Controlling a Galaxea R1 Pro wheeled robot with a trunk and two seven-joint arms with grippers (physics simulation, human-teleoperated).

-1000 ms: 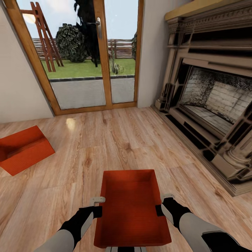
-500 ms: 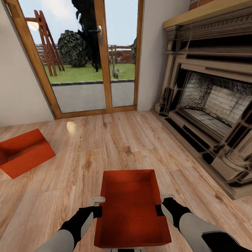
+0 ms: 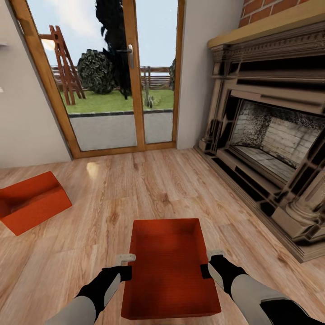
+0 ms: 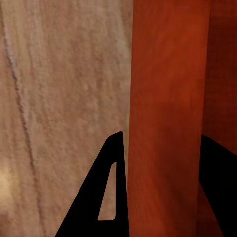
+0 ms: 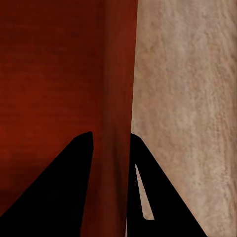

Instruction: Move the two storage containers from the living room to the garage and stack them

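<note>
The left gripper (image 3: pixel 126 266) and right gripper (image 3: pixel 208 264) each pinch a side wall of one bin (image 3: pixel 169 266); another bin (image 3: pixel 31 201) sits on the wood floor (image 3: pixel 135 189).

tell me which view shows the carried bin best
The head view: the held container shows whole, open top up, with the left gripper and right gripper clamped on its side walls. The left wrist view shows just one red wall between black fingers; the right wrist view likewise.
</note>
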